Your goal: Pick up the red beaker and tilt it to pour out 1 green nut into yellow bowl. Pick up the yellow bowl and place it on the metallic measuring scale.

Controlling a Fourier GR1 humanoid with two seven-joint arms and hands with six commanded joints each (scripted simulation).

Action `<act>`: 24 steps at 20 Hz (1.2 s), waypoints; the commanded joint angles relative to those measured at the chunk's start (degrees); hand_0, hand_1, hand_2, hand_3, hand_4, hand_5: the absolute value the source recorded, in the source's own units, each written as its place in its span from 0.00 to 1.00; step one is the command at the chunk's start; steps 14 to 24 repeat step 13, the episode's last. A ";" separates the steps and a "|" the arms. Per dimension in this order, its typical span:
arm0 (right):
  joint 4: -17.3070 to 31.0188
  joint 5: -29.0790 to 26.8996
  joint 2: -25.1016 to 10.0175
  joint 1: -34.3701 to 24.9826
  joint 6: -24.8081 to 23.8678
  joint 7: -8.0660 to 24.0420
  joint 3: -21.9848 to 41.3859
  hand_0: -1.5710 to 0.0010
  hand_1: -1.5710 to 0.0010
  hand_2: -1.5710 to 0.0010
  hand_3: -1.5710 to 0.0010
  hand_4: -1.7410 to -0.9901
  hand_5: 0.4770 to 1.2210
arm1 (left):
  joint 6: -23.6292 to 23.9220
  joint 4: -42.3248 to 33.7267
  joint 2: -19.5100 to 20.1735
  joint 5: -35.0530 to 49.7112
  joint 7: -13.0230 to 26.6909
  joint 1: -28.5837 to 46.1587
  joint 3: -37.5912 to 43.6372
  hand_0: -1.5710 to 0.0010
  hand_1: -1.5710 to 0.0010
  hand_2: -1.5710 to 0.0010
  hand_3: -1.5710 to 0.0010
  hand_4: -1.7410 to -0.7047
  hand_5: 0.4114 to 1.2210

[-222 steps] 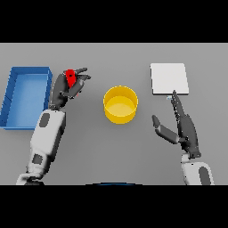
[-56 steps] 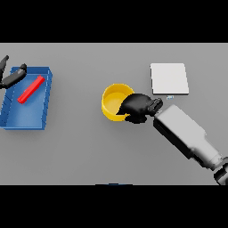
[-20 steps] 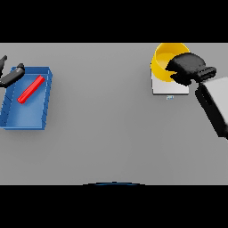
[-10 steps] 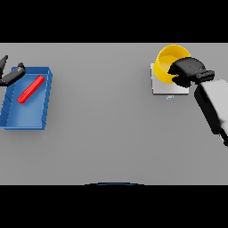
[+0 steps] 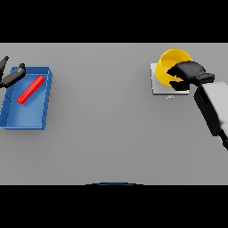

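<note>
The bowl [image 5: 171, 67], a second ago above the scale [image 5: 159, 84], now sits lower on it, right hand [image 5: 189, 71] still clamped on its rim; release remains.

One head view only; looks steeply down on the grey table [image 5: 111, 133].

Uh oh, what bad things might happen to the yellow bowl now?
The yellow bowl looks tilted and sits over the far edge of the metallic scale, so it might tip or slide off when the right hand, curled on its rim, lets go. Pulling away, the fingers might also drag the bowl sideways.
</note>
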 commanded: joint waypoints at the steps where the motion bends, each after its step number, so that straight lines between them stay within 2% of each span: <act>1: 0.16 -0.62 -0.10 -0.04 0.66 -0.36 -0.44 0.40 0.48 0.55 0.63 0.27 0.66 | -0.19 -0.44 0.09 0.37 0.40 0.14 0.20 1.00 1.00 1.00 1.00 0.87 0.44; 2: 0.60 -0.85 -0.02 -0.12 0.95 -0.41 -0.65 0.52 0.57 0.63 0.70 0.30 0.60 | -0.10 -0.44 -0.07 0.78 0.00 0.19 0.49 1.00 1.00 1.00 1.00 0.87 0.44; 4: 0.32 -1.16 -0.11 -0.11 1.97 0.31 -0.80 0.69 0.71 0.76 0.80 0.34 0.52 | -0.15 -0.98 -0.09 0.82 0.19 0.96 0.39 1.00 1.00 1.00 1.00 0.87 0.43; 6: 0.97 -0.74 0.22 -1.03 2.01 -0.06 -0.45 0.80 0.81 0.85 0.87 0.37 0.48 | -0.27 0.51 0.01 0.33 0.05 -0.29 0.25 1.00 1.00 1.00 1.00 0.88 0.42; 9: 1.03 0.03 0.24 -0.98 2.64 0.05 0.48 0.90 0.90 0.92 0.93 0.43 0.45 | -0.07 -0.03 -0.37 0.61 0.41 -0.53 0.23 1.00 1.00 1.00 1.00 0.87 0.42; 13: -0.43 -0.29 0.11 0.27 4.11 1.29 0.73 0.96 0.96 0.97 0.97 0.47 0.41 | 0.04 -0.80 -0.24 0.27 -0.07 0.55 -0.05 1.00 1.00 1.00 1.00 0.88 0.43; 24: -0.43 -0.29 0.11 0.27 4.11 1.29 0.73 0.96 0.96 0.97 0.97 0.47 0.41 | 0.04 -0.80 -0.24 0.27 -0.07 0.55 -0.05 1.00 1.00 1.00 1.00 0.88 0.43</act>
